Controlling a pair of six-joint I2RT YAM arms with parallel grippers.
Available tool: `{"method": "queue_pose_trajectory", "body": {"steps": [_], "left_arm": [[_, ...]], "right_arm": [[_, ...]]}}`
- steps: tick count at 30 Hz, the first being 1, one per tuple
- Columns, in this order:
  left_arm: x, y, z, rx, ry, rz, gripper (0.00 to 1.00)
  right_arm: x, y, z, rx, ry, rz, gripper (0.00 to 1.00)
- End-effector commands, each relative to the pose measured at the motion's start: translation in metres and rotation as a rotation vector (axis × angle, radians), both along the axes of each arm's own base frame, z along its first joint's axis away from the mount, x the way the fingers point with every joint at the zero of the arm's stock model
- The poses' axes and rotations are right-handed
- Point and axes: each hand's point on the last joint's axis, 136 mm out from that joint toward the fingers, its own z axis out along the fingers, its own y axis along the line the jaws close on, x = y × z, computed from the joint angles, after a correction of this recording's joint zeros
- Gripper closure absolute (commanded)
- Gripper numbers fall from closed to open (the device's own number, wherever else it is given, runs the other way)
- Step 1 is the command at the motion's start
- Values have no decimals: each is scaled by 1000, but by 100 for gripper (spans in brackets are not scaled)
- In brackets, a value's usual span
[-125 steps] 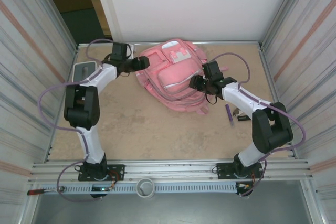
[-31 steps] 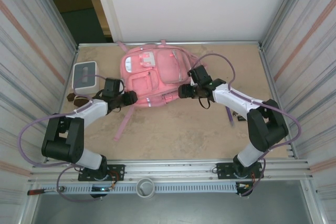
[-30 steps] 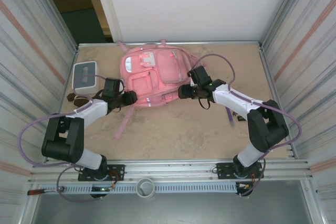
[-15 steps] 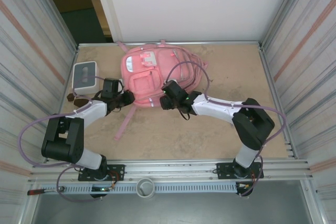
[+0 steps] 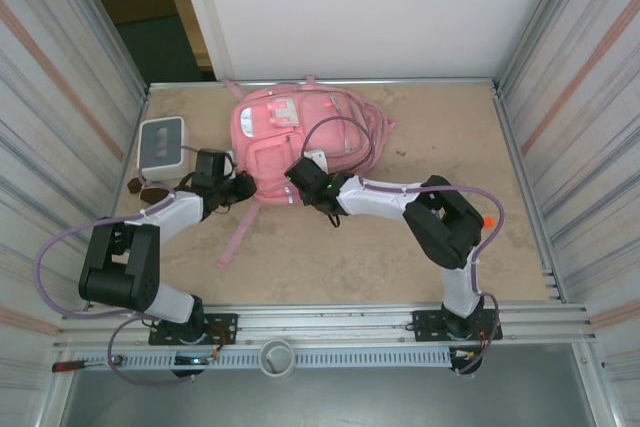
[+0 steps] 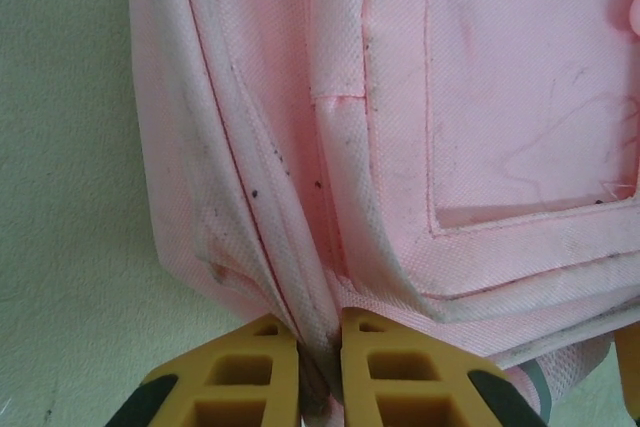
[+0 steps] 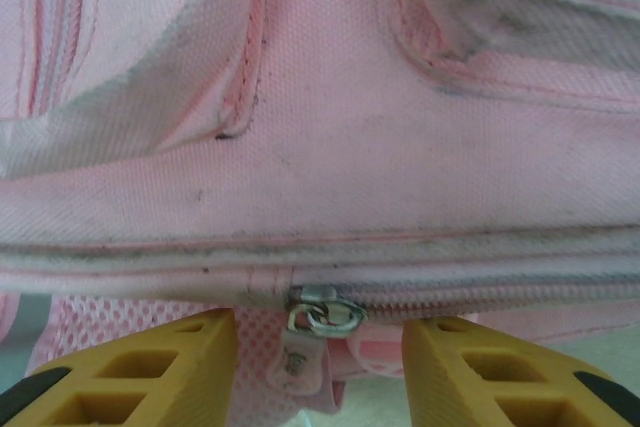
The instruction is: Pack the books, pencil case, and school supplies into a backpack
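Note:
The pink backpack (image 5: 285, 132) lies front-up at the back left of the table. My left gripper (image 5: 247, 187) is at its near left corner, shut on a fold of the pink fabric (image 6: 320, 337). My right gripper (image 5: 297, 177) is at the near edge, beside the left one. Its jaws stand open on either side of the metal zipper slider (image 7: 325, 310) and its pink pull tab (image 7: 293, 365), without touching them. The closed zipper line runs across the right wrist view. The books, pencil case and school supplies are hidden or out of view.
A white box with a grey top (image 5: 160, 143) sits left of the backpack, with small dark brown lumps (image 5: 140, 187) nearer me. A pink strap (image 5: 235, 237) trails toward the front. The right arm's cable (image 5: 350, 132) loops over the backpack. Pale striped walls close both sides.
My right gripper has slid left along the backpack's near edge to the zipper slider, its jaws narrowing. My left gripper has shut on the fabric fold. The backpack has stayed put.

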Motion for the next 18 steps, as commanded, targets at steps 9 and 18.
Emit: {"method": "queue_pose_trajectory", "body": {"steps": [9,18], "left_arm": [[-3,-14,5,-32,-33,-81,89],[-3,-14,4,-30,-34,-81,89]], "right_arm": [[5,-23,-2,-181,-59,-123,65],[1,-23,-1,-192,-78,-108,77]]}}
